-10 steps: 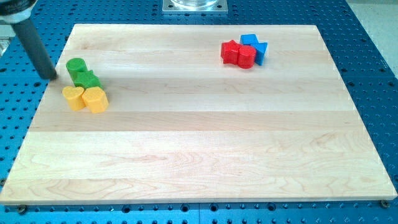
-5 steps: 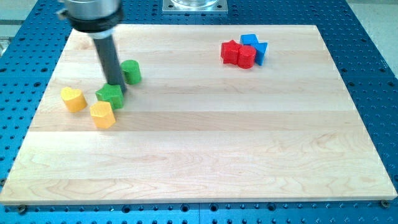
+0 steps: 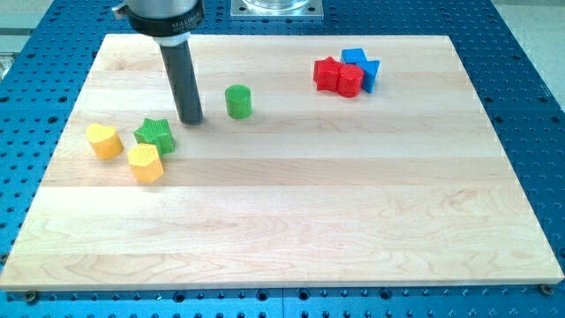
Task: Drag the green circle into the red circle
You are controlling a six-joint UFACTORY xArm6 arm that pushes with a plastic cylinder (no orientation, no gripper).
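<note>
Taking the green circle (image 3: 237, 101) as my landmark and reading from the view's left: well off to its left sits a loose cluster, a yellow heart (image 3: 104, 140), a yellow block (image 3: 146, 162) of unclear shape and a green star (image 3: 155, 135), none of them part of this job. Nearer, my tip (image 3: 192, 119) rests on the board just left of the green circle and slightly below it, with a visible gap, so I am not touching it. There is no hand to open or close here, only the rod, and it holds nothing.

To the circle's right and a little toward the view's top stands the red circle (image 3: 350, 80), packed against another red block (image 3: 327, 74) and two blue blocks (image 3: 360, 64). I judge the task over half done: the green circle stands free, but part of the run lies ahead.
</note>
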